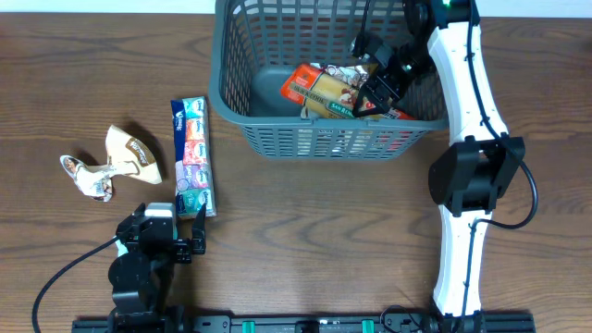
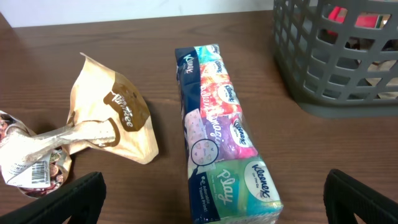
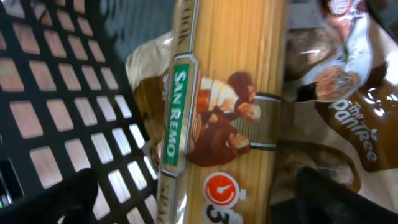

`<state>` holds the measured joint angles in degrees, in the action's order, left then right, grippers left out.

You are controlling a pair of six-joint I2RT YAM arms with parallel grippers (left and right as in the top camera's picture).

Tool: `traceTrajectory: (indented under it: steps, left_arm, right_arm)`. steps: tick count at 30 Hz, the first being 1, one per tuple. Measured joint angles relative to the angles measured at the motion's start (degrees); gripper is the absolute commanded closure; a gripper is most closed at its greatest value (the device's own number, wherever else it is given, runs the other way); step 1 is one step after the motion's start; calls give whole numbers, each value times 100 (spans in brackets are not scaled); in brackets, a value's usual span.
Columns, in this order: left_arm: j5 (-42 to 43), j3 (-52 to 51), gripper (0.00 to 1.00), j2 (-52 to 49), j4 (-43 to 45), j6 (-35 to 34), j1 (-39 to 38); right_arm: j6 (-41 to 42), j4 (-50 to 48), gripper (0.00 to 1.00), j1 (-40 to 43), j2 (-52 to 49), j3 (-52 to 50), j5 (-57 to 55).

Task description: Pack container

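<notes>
table (image 1: 324, 213): dark brown wood grain, carrying everything below.
pale wrapper (image 1: 85, 176): far left, crumpled and twisted, barcode showing in the left wrist view; its other end is the tan part.
tan part (image 1: 132, 153): just right of the pale end, creased, lying flat, brown printed patch on top.
left gripper (image 2: 214, 190): near edge of the table, left of centre; fingers spread wide apart, nothing between the pads, not touching anything; it points at the near end of the tissue pack.
tissue pack (image 1: 192, 157): long multi-pack of pocket tissues in clear film, lying flat and lengthwise, between the tan part and the container, apart from both.
container (image 1: 305, 139): dark grey slotted basket, upright at the far middle of the table, right of the tissue pack.
spaghetti packet (image 3: 236, 93): inside the container toward its right half, lying on the other packets, green brand strip along one edge.
red end (image 1: 298, 85): in the container, part of the spaghetti packet.
brown packet (image 3: 348, 118): in the container, beside and partly under the spaghetti.
right gripper (image 3: 199, 199): lowered into the container over the spaghetti packet; fingers stand wide, either side of the packet, not clamped on it.
</notes>
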<state>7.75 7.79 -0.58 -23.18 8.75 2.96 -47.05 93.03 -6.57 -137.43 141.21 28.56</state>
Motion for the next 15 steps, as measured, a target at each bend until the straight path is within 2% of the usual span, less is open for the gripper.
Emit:
traceTrajectory:
  steps: [4, 7, 15]
  left_arm:
    - [2, 0, 1, 0, 0, 0, 0]
    - [2, 0, 1, 0, 0, 0, 0]
    - [2, 0, 1, 0, 0, 0, 0]
  right_arm:
    - [133, -74, 1, 0, 0, 52, 15]
    - [337, -101, 1, 0, 0, 380, 13]
    - [1176, -638, 1, 22, 2, 2549, -17]
